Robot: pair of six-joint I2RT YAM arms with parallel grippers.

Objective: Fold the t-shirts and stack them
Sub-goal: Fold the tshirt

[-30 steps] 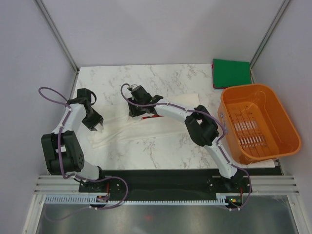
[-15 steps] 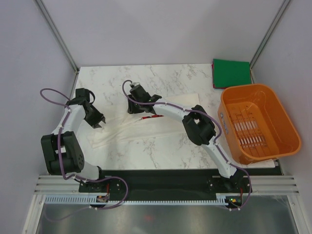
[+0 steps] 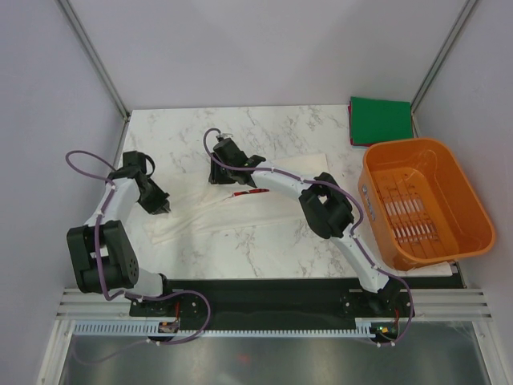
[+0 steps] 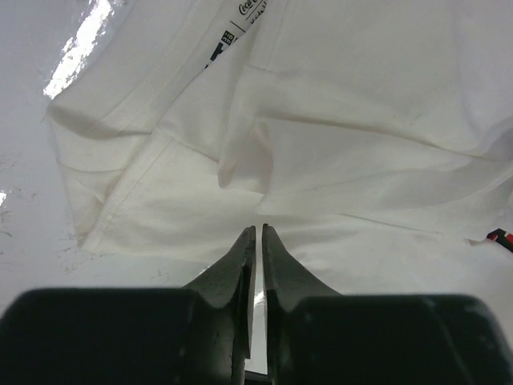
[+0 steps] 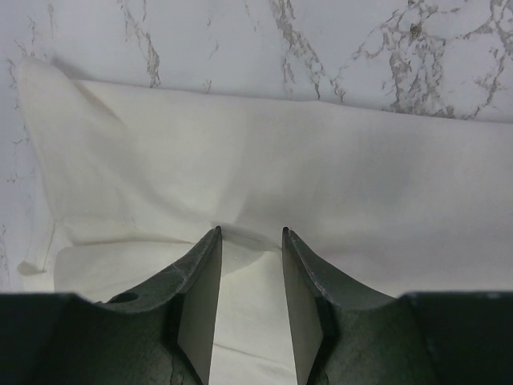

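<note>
Top external view, working outward from the arm bases.

Nearest on the white marble-pattern desk (image 3: 240, 128) lies the white cotton t-shirt with a red rectangular chest print (image 3: 240, 210). It is gathered into a long, narrow, rumpled band running diagonally from near-left to far-right across the middle of the desk. It is not yet a square.

Left gripper (image 4: 258, 228): sits at the near-left end of that band. In its wrist view the jaws are drawn almost together, with only a thin slit between them and the tips at the shirt's near hem. We read this as shut and empty above the edge of the white t-shirt.

Right gripper (image 5: 250, 231): farther in, over the middle of the band, just beside the red print. The jaws stand apart, with white cloth between them and a small pucker at the tips. We cannot tell whether they clamp a thick fold or merely press on the cloth.

Farther right, the orange slatted plastic basket (image 3: 401, 146) sits at the desk's right edge. Farthest of all, at the far-right corner, the plain dark green t-shirt (image 3: 380, 120) lies folded square and flat, well apart from the white one.

Progress, in our judgement: one shirt of the two is folded and placed. The white one is only part-way, folded lengthwise at best. Left to do: flatten it, fold it to a square, and carry it onto the green one to make the stack.
</note>
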